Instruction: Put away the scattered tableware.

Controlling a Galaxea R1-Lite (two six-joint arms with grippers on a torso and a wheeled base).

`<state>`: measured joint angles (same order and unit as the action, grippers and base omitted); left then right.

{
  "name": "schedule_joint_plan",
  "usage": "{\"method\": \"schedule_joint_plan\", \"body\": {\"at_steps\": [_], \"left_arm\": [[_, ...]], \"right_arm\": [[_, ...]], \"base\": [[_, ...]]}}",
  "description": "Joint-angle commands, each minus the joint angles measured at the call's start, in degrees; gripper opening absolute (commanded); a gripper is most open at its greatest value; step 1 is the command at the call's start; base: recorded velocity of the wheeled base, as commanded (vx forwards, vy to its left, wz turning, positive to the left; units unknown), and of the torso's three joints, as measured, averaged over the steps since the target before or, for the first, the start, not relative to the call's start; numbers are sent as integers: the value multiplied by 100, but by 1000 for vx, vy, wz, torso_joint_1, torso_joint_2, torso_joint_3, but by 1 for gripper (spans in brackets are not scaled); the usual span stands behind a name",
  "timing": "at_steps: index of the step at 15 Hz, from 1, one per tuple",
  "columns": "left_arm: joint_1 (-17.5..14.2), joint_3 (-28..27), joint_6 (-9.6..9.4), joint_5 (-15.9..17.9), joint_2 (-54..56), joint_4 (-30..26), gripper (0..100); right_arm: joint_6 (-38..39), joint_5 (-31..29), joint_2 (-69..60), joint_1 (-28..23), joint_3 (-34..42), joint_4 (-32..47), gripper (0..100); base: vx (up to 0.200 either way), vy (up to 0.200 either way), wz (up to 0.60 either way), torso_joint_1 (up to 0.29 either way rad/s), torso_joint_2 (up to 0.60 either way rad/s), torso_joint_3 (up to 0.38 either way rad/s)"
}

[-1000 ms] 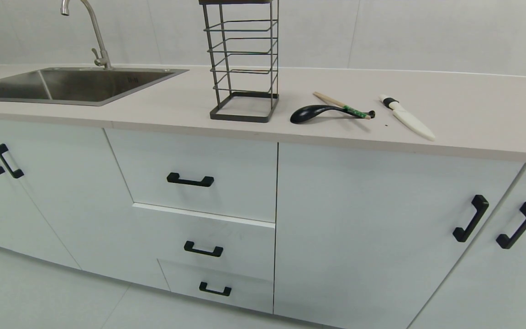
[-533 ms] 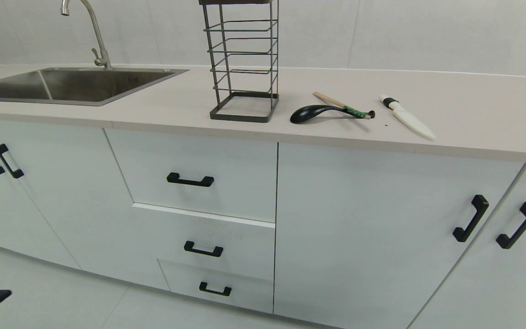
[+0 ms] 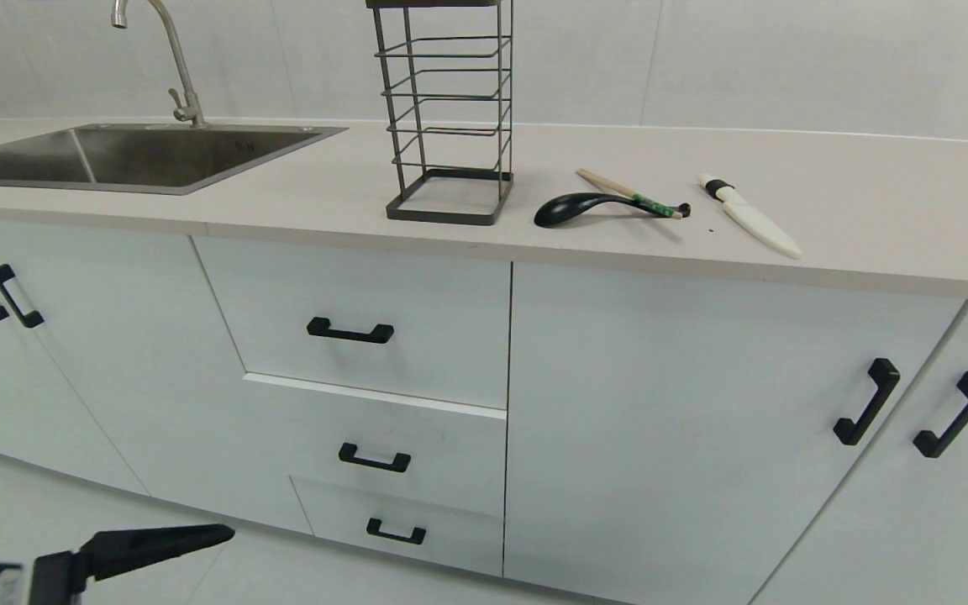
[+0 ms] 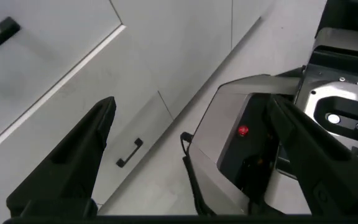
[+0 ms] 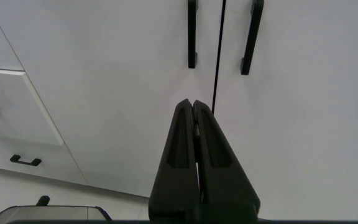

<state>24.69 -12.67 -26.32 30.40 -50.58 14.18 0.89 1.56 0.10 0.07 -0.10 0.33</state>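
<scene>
On the countertop [image 3: 299, 202] lie a black spoon [image 3: 572, 207], a pair of wooden chopsticks [image 3: 627, 193] crossing its handle, and a white knife [image 3: 749, 216] with a black band to their right. A tall black wire rack [image 3: 449, 109] stands left of the spoon. My left gripper [image 3: 148, 544] is low at the lower left, in front of the cabinets and far below the counter. In its wrist view the left gripper [image 4: 191, 137] is open and holds nothing. My right gripper [image 5: 194, 109] is shut and empty, pointing at a white cabinet door [image 5: 104, 74].
A steel sink [image 3: 131, 155] with a faucet [image 3: 169, 59] sits at the counter's left. Below are three drawers with black handles [image 3: 349, 331] and cabinet doors with black handles [image 3: 866, 402]. Pale floor [image 3: 198, 571] lies in front.
My left gripper has come up into the head view from the lower left corner and moved rightward. The tableware has not moved.
</scene>
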Motion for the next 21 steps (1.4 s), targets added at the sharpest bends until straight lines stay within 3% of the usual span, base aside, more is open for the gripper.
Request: {"method": "schedule_joint_plan", "body": {"at_steps": [1,2,3,5,7,9,11,12,15,17,18,19,21], "left_arm": [[221,71,-312,-333,-1376,366,100],[212,133,-532,-465,-1490,349,100],[186,186,-822,-843,-1631,340,100],[186,177,-1086,-1397,-1727,349,100],[177,229,-1473,-1783,-1798,340,100],[168,212,-1719,-2082,-1929,349,100],[177,177,-2158,-2144,-2246,349,100],[168,186,-2246,-2153,-2281,349,100],[133,291,-2290,-2205,-2386,340,100],[142,-8,-2308,-2205,-2729,349,100],[159,-184,-2413,-2197,-3046,349,100],[168,-192,-2589,-2197,-3186,349,100],[124,-166,-3204,-2197,-3547,340,100]], "right_arm": [[-1,2,8,1,1,2,0],[-1,2,8,1,1,2,0],[-1,2,8,1,1,2,0],[-1,2,8,1,1,2,0],[-1,2,8,1,1,2,0],[-1,2,8,1,1,2,0],[-1,2,8,1,1,2,0],[-1,2,8,1,1,2,0],[-1,2,8,1,1,2,0],[-1,2,8,1,1,2,0],[-1,2,8,1,1,2,0],[-1,2,8,1,1,2,0],[-1,2,8,1,1,2,0]], "base": [[0,0,0,0,0,0],[0,0,0,0,0,0],[0,0,0,0,0,0],[0,0,0,0,0,0],[0,0,0,0,0,0],[0,0,0,0,0,0],[0,0,0,0,0,0],[0,0,0,0,0,0],[0,0,0,0,0,0],[0,0,0,0,0,0],[0,0,0,0,0,0],[0,0,0,0,0,0],[0,0,0,0,0,0]]}}
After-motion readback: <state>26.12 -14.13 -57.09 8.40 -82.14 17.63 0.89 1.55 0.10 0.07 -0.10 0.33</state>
